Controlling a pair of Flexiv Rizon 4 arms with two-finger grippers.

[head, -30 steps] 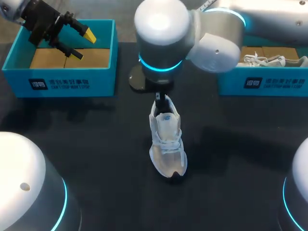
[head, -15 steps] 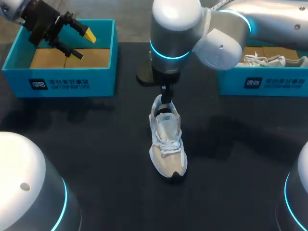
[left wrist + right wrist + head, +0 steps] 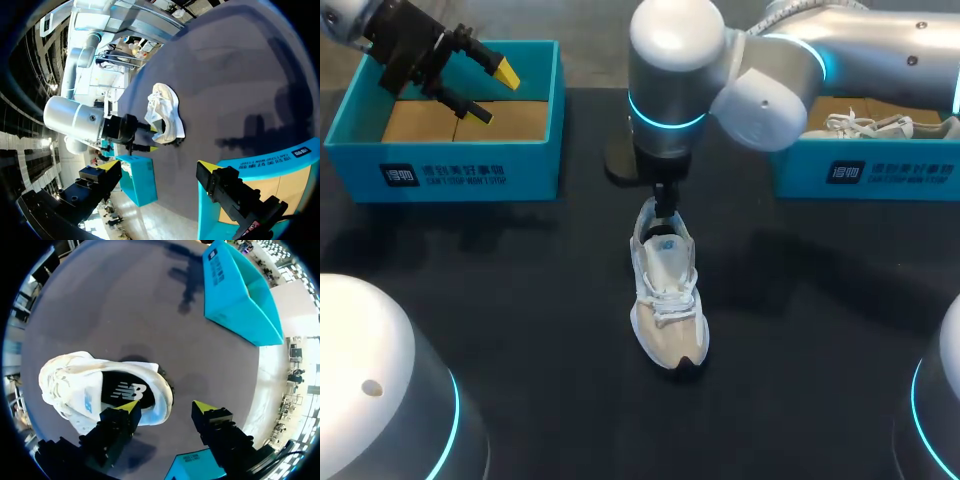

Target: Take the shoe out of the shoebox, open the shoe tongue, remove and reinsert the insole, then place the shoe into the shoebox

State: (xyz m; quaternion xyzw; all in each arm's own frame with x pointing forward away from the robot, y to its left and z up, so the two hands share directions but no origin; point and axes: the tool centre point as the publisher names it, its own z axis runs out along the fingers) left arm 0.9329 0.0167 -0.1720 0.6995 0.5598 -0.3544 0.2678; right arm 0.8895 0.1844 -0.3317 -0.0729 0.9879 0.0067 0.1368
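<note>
Shoeboxes number two, shoes two, hands two. The left shoebox [image 3: 470, 175], teal, sits in the upper left of the head view. The right shoebox [image 3: 865, 172], the same teal, sits at the upper right edge. One shoe [image 3: 665, 290], white and beige with white laces, stands on its sole on the dark worktop [image 3: 520, 300] near the middle of the frame. Its toe points toward the lower edge and its heel toward the upper edge, and it is well apart from both boxes. The right hand [image 3: 663, 197] hangs straight above that heel, its arm coming in from the upper right. In the right wrist view its fingers are spread fairly wide and grip nothing. One yellow tip sits over the rim of the shoe's opening, and the other hangs outside behind the heel with a strip of worktop showing between it and the shoe. The heel wall thus stands between the fingers unpinched. The dark insole [image 3: 122, 390] shows inside the opening, just ahead of the nearer fingertip. The left hand [image 3: 492, 93] hovers over the left shoebox, fingers spread wide and holding nothing. That box shows a brown liner [image 3: 420, 122] on its floor. The right shoebox holds the second shoe [image 3: 880, 125], white with loose laces, partly hidden by the box wall and the right arm.
</note>
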